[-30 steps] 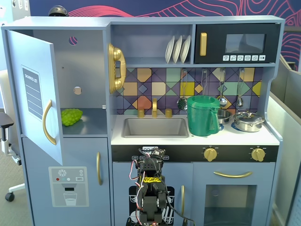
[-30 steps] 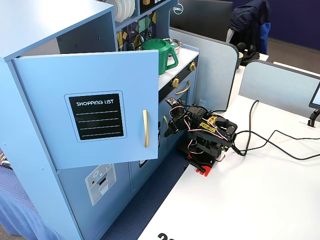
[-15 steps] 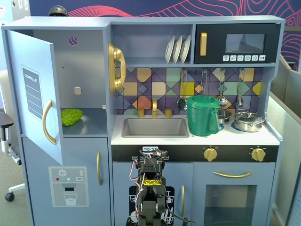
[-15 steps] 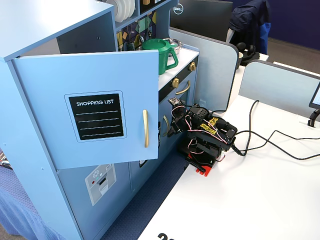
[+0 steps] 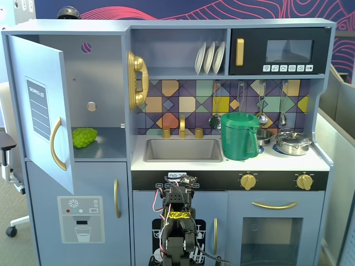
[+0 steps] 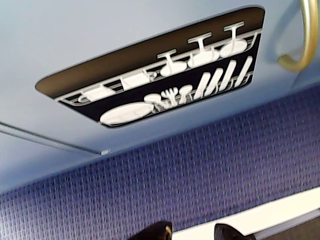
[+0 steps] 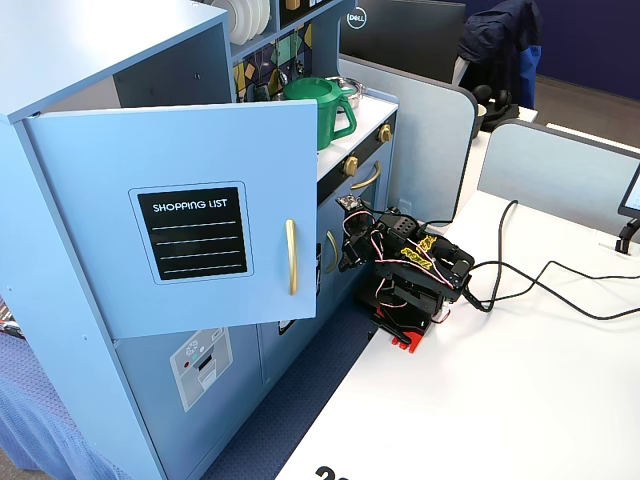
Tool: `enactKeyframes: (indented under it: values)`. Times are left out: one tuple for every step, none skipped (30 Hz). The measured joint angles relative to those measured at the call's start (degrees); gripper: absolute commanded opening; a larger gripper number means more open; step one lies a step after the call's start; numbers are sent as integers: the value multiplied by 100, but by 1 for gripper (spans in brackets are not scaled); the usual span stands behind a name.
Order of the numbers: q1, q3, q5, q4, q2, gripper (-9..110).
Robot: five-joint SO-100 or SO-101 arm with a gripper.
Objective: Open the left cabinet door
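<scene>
Wrist view: gripper (image 6: pixel 185 231) slightly spread, empty, facing the dish-rack door (image 6: pixel 165 85).

pincer (image 6: pixel 186 231): tips slightly apart, nothing between | ahead: dish-rack door (image 6: pixel 150 95) blocks close | upper left: open left cabinet door (image 7: pixel 190 220) juts outward

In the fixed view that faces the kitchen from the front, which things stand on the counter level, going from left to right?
Bumpy green fruit in the open cabinet → grey rectangular sink → dark green plastic pitcher → shiny lidded steel pot.
</scene>
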Motion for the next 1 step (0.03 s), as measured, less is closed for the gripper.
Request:
enactKeyframes:
  values:
    - [0, 0, 0, 0, 0, 0]
